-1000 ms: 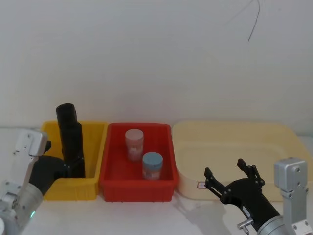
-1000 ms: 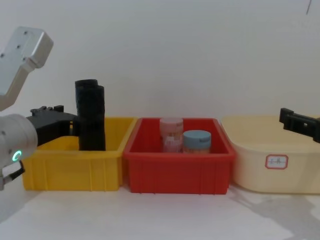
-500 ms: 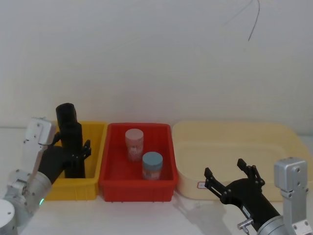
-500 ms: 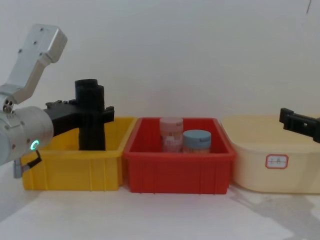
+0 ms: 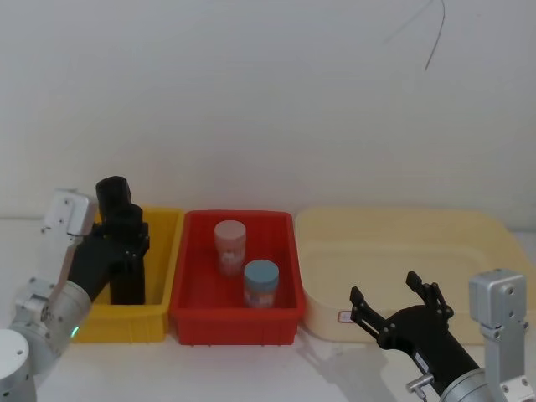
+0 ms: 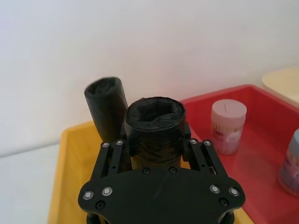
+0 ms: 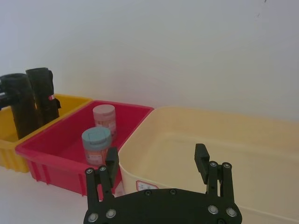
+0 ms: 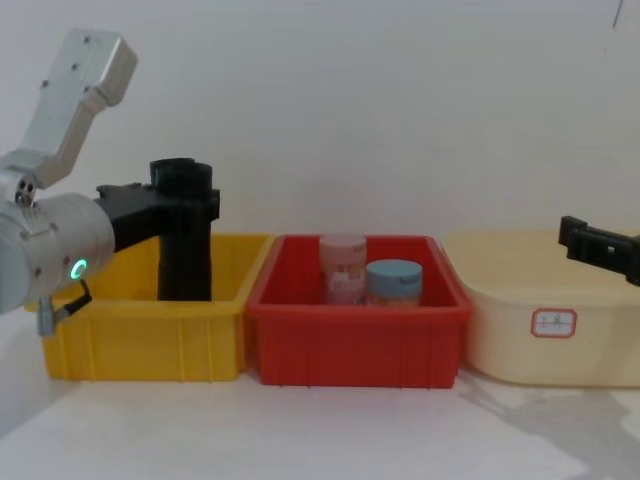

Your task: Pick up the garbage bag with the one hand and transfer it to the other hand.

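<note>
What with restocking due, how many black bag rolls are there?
2, both in the yellow bin: front roll gripped by the left claw, rear roll behind it. None seems hidden.

The red-edged label [image 8: 553, 322] on the cream bin [image 8: 600, 345] is unreadable.

The black garbage bag [image 5: 127, 280], a matte roll, stands upright at lower left, with the left gripper [image 5: 130, 239] clamped around its upper part. The right gripper [image 5: 383, 286] hangs at lower right, fingers spread apart.
</note>
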### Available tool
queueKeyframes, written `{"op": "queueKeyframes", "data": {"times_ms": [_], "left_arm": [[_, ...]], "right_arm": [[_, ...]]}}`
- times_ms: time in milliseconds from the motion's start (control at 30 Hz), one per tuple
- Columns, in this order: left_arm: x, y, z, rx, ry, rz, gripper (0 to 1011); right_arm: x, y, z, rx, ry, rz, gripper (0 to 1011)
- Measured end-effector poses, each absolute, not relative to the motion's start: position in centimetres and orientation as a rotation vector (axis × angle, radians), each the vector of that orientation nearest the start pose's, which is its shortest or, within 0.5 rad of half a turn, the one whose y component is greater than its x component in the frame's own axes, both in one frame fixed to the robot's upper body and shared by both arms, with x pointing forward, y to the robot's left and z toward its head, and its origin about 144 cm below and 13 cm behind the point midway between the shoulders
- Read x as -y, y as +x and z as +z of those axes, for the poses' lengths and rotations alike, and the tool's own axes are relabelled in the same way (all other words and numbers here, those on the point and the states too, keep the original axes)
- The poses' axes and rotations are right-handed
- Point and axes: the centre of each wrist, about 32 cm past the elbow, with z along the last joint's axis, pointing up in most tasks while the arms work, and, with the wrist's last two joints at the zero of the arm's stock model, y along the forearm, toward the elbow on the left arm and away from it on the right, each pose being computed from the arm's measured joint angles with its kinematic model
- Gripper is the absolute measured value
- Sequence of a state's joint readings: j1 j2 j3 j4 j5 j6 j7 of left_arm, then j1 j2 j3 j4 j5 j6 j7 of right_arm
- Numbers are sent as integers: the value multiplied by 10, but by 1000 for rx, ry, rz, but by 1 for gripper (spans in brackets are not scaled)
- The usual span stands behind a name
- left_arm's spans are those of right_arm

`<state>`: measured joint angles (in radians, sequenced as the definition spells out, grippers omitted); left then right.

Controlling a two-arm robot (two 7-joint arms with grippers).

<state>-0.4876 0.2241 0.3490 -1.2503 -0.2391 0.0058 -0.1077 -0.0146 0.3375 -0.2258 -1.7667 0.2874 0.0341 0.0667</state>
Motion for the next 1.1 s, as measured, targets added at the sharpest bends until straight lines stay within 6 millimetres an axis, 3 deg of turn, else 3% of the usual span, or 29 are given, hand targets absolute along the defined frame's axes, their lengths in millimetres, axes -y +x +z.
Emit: {"op": "queueKeyframes", "data": {"times_ms": [533, 1100], "left_arm": [[-210, 578, 1247, 235, -62, 1194, 469], [-194, 579, 1289, 284, -144, 998, 405]], "right_arm": [[237, 443, 1189, 75, 26, -1230, 1001], [237, 443, 1189, 75, 26, -1230, 1001]]}}
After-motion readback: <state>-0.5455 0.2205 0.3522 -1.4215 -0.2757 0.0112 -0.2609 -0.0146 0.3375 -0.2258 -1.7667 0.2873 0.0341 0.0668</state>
